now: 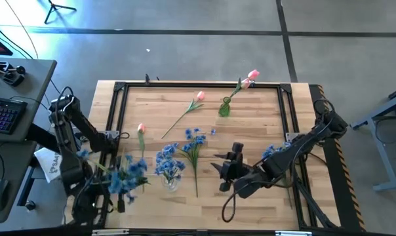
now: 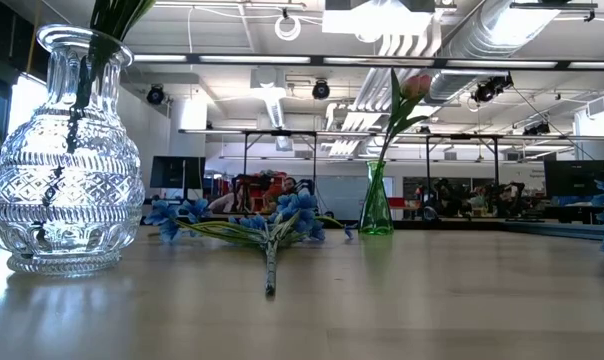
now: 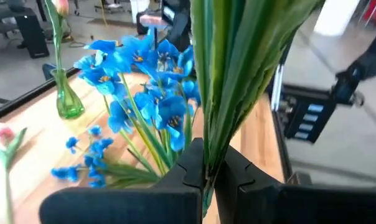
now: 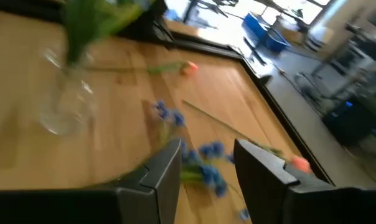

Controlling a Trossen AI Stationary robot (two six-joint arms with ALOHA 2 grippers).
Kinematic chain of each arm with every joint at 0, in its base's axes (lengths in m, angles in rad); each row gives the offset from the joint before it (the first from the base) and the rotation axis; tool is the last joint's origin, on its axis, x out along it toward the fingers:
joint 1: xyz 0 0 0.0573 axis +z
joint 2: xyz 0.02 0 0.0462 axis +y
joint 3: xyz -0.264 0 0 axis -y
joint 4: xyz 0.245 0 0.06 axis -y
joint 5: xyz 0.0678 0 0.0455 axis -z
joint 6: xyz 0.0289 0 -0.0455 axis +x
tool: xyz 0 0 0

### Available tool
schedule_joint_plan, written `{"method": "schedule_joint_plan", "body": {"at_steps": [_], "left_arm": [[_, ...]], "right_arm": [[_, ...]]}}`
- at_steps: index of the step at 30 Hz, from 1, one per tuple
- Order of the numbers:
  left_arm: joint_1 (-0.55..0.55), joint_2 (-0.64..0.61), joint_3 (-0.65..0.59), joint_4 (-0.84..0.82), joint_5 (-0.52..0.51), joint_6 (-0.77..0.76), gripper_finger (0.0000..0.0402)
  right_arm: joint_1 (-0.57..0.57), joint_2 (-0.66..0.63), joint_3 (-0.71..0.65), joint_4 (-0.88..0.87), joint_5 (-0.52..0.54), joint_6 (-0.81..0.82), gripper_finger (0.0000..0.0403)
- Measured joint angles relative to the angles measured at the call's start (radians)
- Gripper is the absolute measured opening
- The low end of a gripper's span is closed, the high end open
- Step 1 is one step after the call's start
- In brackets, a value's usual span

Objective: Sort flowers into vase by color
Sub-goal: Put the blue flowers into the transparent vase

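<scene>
- Nearest the low camera stands a clear cut-glass vase (image 2: 64,160) on the wooden tabletop (image 2: 402,300), with green stems showing in its neck.
- High view: that clear vase (image 1: 171,178) stands near the front edge, left of centre, with blue blossoms (image 1: 166,161) above it.
- Left claw (image 3: 208,177): closed tight on a bundle of green stems (image 3: 238,74). Seen from above, it sits at the tabletop's front left corner with a blue-blossomed flower (image 1: 127,173) beside it.
- Right claw (image 4: 205,163): fingers (image 4: 165,167) apart at a moderate gap, nothing between them. From above it hangs over the front centre-right area (image 1: 227,172), just right of the loose blue spray.
- Loose blue spray (image 1: 194,143): lies flat at centre, blossoms toward the back, stem toward the front; it shows in the low view too (image 2: 272,228).
- Green glass vase (image 1: 224,108): upright near the back edge, holding a pink tulip (image 1: 252,77) that leans to the right.
- Second pink tulip (image 1: 199,97): lies flat left of the green vase, stem running diagonally toward the front left.
- Third pink tulip (image 1: 141,130): lies flat toward the left side, head to the back.
- Further blue blossoms (image 1: 274,151) show beside the right arm; whether they rest on the tabletop cannot be told.
</scene>
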Motion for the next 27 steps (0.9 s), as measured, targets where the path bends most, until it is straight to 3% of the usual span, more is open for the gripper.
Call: {"method": "schedule_joint_plan", "body": {"at_steps": [3, 10, 13, 20, 27], "left_arm": [[0.046, -0.038, -0.086, 0.207, 0.022, 0.122, 0.0], [0.239, -0.049, -0.202, 0.568, 0.275, 0.452, 0.0], [0.283, -0.049, -0.217, 0.569, 0.343, 0.466, 0.0], [0.297, -0.049, -0.229, 0.548, 0.394, 0.451, 0.0005], [0.297, -0.049, -0.229, 0.458, 0.46, 0.377, 0.0057]], "right_arm": [[0.0, 0.0, -0.065, 0.024, 0.024, 0.062, 0.014], [0.005, 0.0, -0.134, 0.101, 0.03, 0.115, 0.014], [0.005, 0.0, -0.134, 0.107, 0.029, 0.113, 0.014], [0.005, 0.0, -0.134, 0.127, 0.026, 0.086, 0.014], [0.012, 0.0, -0.134, 0.133, 0.001, 0.084, 0.014]]}}
